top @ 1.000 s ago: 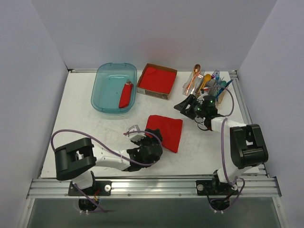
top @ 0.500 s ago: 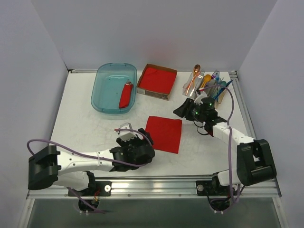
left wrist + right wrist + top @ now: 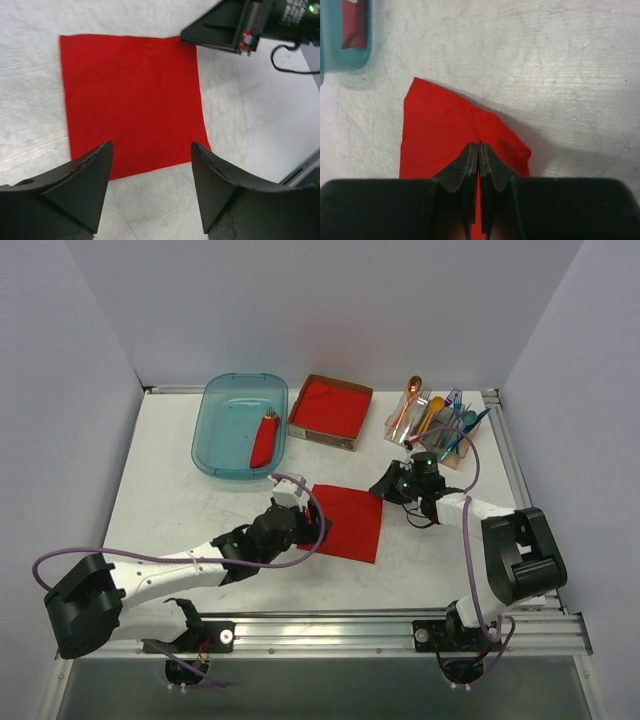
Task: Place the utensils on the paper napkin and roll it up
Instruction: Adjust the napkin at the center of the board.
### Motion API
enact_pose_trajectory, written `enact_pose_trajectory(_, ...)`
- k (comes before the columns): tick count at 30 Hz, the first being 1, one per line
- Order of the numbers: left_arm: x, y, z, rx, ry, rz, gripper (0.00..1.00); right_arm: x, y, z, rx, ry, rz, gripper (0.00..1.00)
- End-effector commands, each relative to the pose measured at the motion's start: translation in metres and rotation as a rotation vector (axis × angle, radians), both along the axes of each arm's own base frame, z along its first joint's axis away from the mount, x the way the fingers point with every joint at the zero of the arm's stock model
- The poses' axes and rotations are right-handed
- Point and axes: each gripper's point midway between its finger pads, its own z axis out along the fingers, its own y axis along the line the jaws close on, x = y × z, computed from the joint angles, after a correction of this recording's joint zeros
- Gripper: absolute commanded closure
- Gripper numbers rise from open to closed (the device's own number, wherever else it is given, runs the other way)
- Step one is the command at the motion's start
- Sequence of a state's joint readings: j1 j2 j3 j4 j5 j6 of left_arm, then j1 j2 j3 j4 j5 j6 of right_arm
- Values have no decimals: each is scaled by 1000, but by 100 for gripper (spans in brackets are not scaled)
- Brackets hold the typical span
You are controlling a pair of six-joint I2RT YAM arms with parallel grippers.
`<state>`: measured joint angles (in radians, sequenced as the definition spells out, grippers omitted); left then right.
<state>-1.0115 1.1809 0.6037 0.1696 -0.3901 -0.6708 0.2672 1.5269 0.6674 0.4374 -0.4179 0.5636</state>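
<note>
The paper napkin [image 3: 347, 522] [image 3: 130, 100] lies spread flat on the white table, a bright red square. My left gripper [image 3: 308, 525] [image 3: 151, 147] hovers open at its left edge with nothing between the fingers. At the far right corner my right gripper [image 3: 385, 486] [image 3: 479, 146] is shut, its tips pinching the napkin [image 3: 445, 125] where the edge curls up a little. The utensils [image 3: 462, 422], a teal spoon and a blue piece among others, stand in a clear holder behind the right gripper.
A teal bin [image 3: 225, 400] [image 3: 340, 60] at the back left holds a rolled red napkin [image 3: 264, 440]. A cardboard box with a red stack [image 3: 330, 408] sits beside it. Orange and yellow utensils [image 3: 415, 405] share the holder.
The left gripper stayed open near the left edge of the napkin, which still lies flat. The right gripper came down to the far corner and shut.
</note>
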Motion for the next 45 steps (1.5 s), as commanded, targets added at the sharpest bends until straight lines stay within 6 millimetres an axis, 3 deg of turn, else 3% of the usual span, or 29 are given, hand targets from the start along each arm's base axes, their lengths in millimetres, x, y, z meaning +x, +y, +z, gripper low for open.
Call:
enact_pose_trajectory(1, -2, -41, 17, -56, -56, -177, 30, 7, -9, -14, -9, 14, -38, 97)
enact_pose_trajectory(3, 3, -46, -2, -53, -23, -187, 41, 7, -11, -26, -12, 43, -49, 100)
enact_pose_trajectory(7, 14, -55, -20, -51, 1, -202, 59, 9, -22, -39, -30, 69, -90, 100)
enact_pose_trajectory(13, 27, -52, -57, -8, 61, -165, 70, 6, -32, -56, -67, 109, -128, 100)
enact_pose_trajectory(19, 19, -39, -95, -20, 123, -123, 76, 7, -41, -64, -80, 126, -151, 100)
enact_pose_trajectory(27, 9, -18, -121, 24, 164, -71, 77, 23, -42, -62, -83, 141, -181, 100)
enact_pose_trajectory(34, 5, -7, -119, 14, 156, -34, 75, 41, -41, -59, -112, 149, -195, 100)
enact_pose_trajectory(38, 16, -3, -99, 33, 137, -13, 69, 45, -41, -42, -110, 108, -192, 100)
enact_pose_trajectory(39, 19, -3, -87, 24, 122, -12, 67, 47, -41, -30, -106, 80, -192, 99)
enact_pose_trajectory(43, 33, -4, -59, 31, 119, -31, 61, 31, -35, -7, -111, 38, -152, 95)
enact_pose_trajectory(45, 49, -4, -43, 23, 99, -22, 60, 17, -30, 4, -113, 7, -113, 94)
